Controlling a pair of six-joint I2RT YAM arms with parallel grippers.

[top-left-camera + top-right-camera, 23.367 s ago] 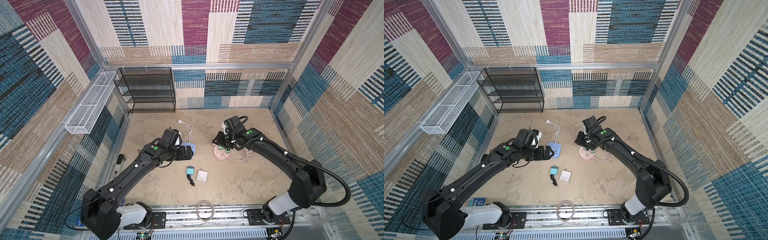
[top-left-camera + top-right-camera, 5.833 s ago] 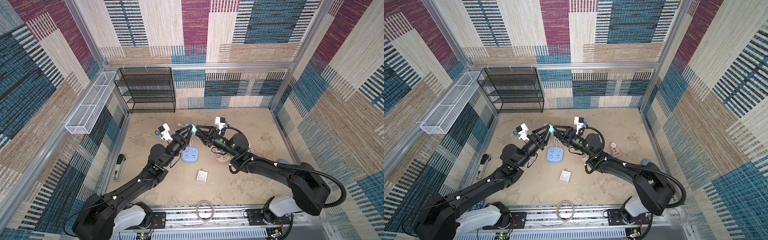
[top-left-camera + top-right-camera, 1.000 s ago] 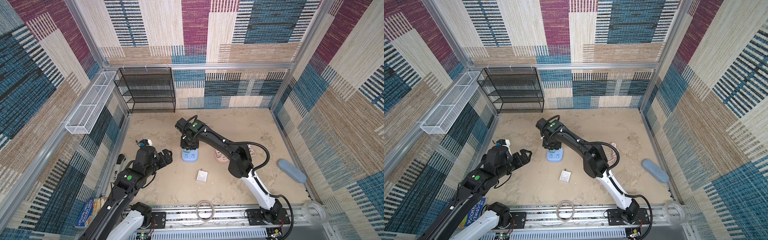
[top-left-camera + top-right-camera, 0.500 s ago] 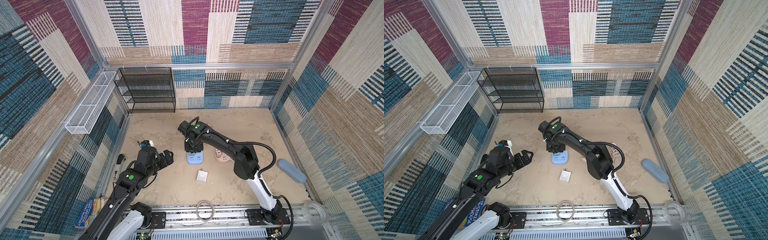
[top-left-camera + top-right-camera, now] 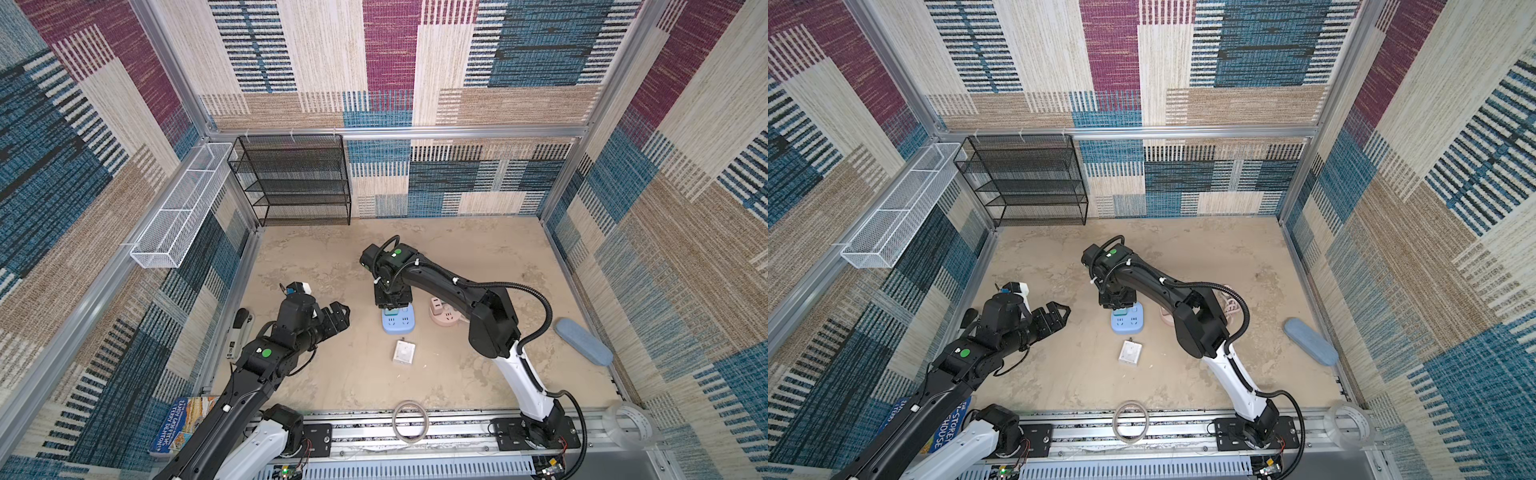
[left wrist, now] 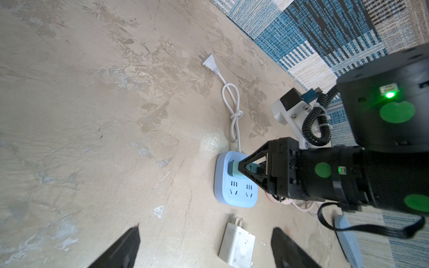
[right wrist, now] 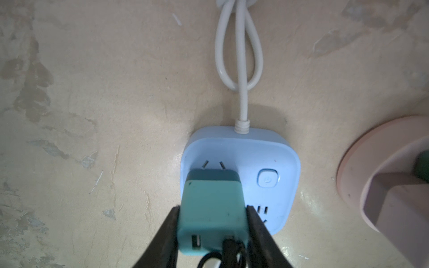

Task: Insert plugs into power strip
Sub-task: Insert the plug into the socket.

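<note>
Left gripper (image 5: pixel 337 319): fingers spread, holding nothing, above the table (image 5: pixel 332 374). Centre: right gripper (image 7: pixel 212 210) pinches the teal plug (image 7: pixel 216 190), set against the blue power strip (image 7: pixel 274 157) (the white plug (image 5: pixel 404 352) lies near it).

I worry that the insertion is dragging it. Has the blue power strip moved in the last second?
Yes. The blue power strip has slid toward the robot's right and nearer the white plug, which lies where it did.
</note>
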